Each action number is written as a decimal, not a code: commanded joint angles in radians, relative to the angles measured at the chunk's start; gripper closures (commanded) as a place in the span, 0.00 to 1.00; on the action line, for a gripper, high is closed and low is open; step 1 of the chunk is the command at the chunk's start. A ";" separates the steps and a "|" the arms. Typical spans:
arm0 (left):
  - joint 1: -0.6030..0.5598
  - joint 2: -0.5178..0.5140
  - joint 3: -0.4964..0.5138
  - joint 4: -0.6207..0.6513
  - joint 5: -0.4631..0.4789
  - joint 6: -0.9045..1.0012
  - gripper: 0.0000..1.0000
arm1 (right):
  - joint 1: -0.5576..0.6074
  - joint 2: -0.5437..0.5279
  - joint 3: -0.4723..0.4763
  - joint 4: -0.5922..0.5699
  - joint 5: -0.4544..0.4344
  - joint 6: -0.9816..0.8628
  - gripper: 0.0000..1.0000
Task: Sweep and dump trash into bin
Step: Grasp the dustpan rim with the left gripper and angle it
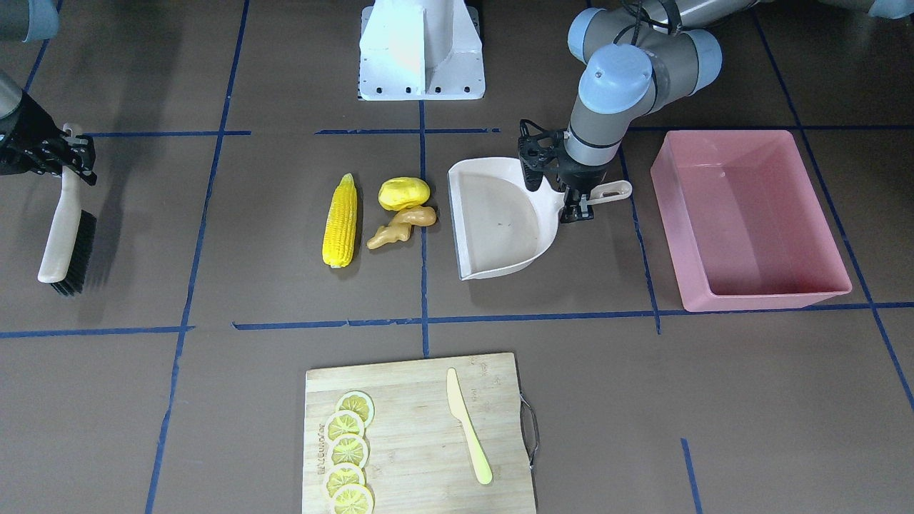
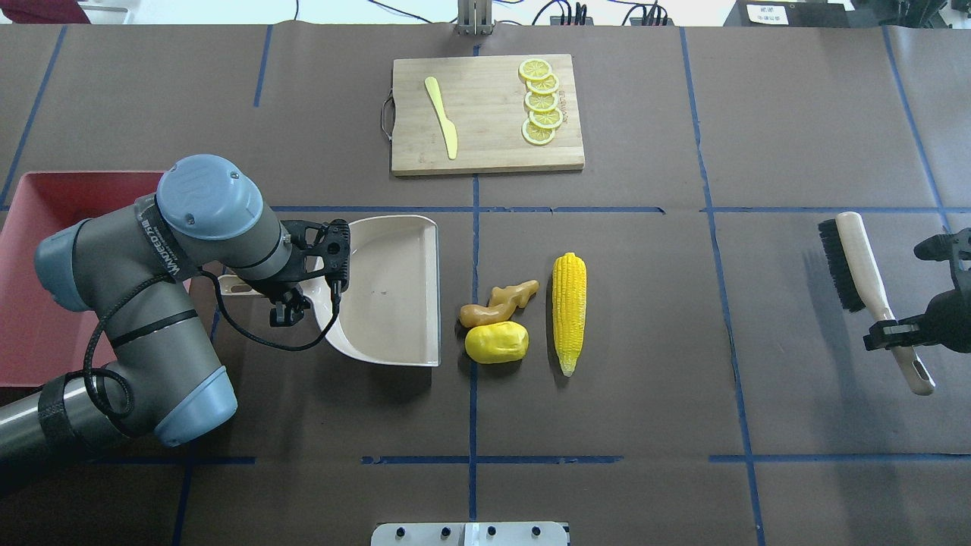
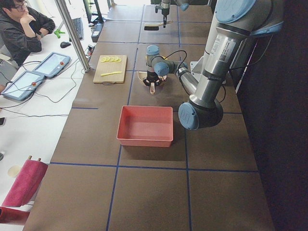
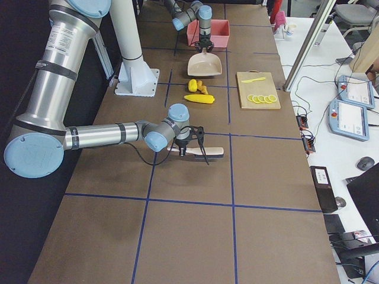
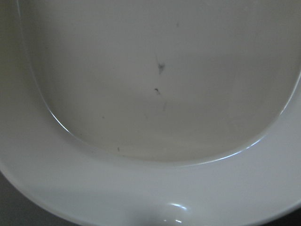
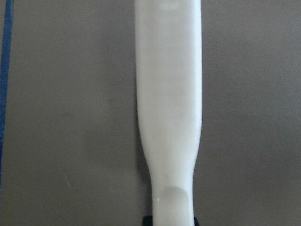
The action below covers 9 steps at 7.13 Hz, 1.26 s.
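The trash lies mid-table: a yellow corn cob (image 1: 340,221), a rounded yellow lump (image 1: 403,193) and a tan ginger root (image 1: 400,225) touching the lump. A beige dustpan (image 1: 500,221) rests on the table beside them, its open edge toward the trash. My left gripper (image 1: 577,203) is shut on the dustpan's handle; the left wrist view shows the empty pan (image 5: 155,84). The pink bin (image 1: 767,298) stands empty past the dustpan. My right gripper (image 1: 68,153) is shut on the handle of a black-bristled brush (image 1: 64,228), far from the trash; the handle (image 6: 169,108) fills the right wrist view.
A wooden cutting board (image 1: 418,428) with several lemon slices (image 1: 348,450) and a pale yellow knife (image 1: 468,425) lies at the table's operator side. The white robot base (image 1: 421,50) stands opposite. Blue tape lines cross the brown table.
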 commanded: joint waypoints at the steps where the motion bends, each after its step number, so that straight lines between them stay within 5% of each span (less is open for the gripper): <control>1: 0.007 -0.016 -0.004 0.055 0.005 0.063 1.00 | 0.000 0.000 0.002 0.000 0.000 0.000 1.00; 9: 0.049 -0.117 0.028 0.207 0.128 0.047 1.00 | -0.072 0.038 0.023 -0.002 0.002 0.127 1.00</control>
